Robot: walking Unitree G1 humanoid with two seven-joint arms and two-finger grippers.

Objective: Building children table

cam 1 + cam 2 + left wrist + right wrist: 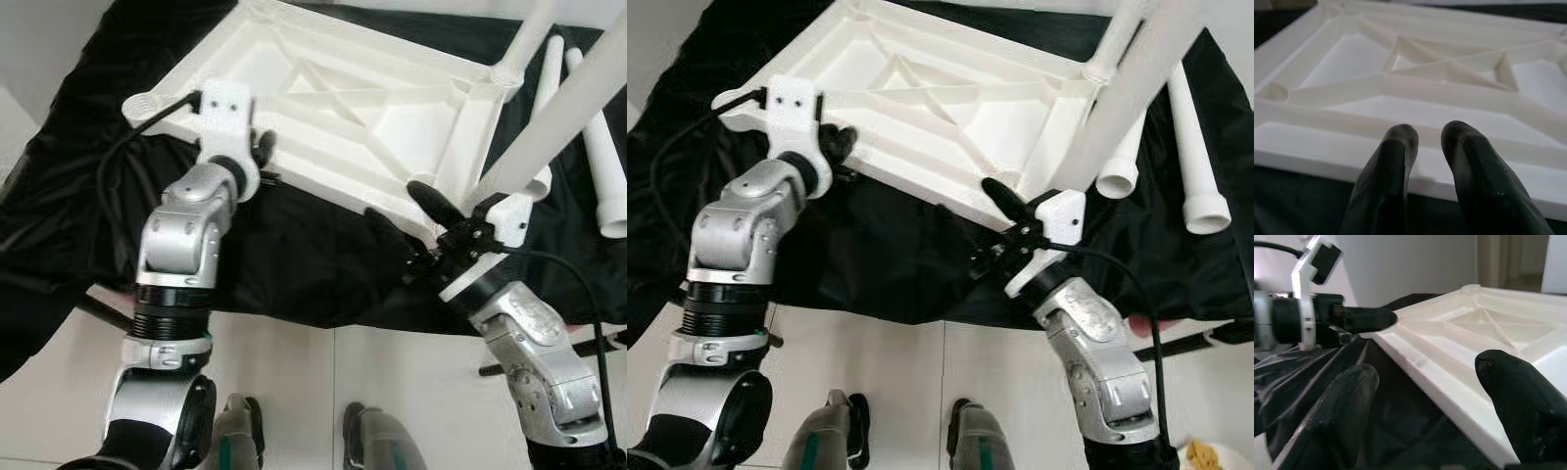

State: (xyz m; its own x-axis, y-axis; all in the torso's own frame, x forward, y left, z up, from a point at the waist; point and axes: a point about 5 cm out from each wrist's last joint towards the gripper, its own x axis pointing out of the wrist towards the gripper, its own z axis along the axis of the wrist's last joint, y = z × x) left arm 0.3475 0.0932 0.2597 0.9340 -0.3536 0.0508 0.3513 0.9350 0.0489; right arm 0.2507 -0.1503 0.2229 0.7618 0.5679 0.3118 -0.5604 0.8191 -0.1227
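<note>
The white tabletop (333, 108) lies underside up on a black sheet (294, 255), its ribs showing. One white leg (558, 117) stands in its near right corner and another (524, 39) at the far right corner. My left gripper (263, 149) is slightly open, its tips against the tabletop's near left rim (1352, 147). My right gripper (407, 220) is open at the near edge by the right corner. One of its fingers (1520, 401) is over the rim and the other (1337, 416) is over the sheet.
Two loose white legs (607, 166) lie on the sheet to the right of the tabletop. White tiled floor (323, 392) runs along the sheet's near edge, with my feet (240, 431) on it. A thin black rod (588, 348) lies at the right.
</note>
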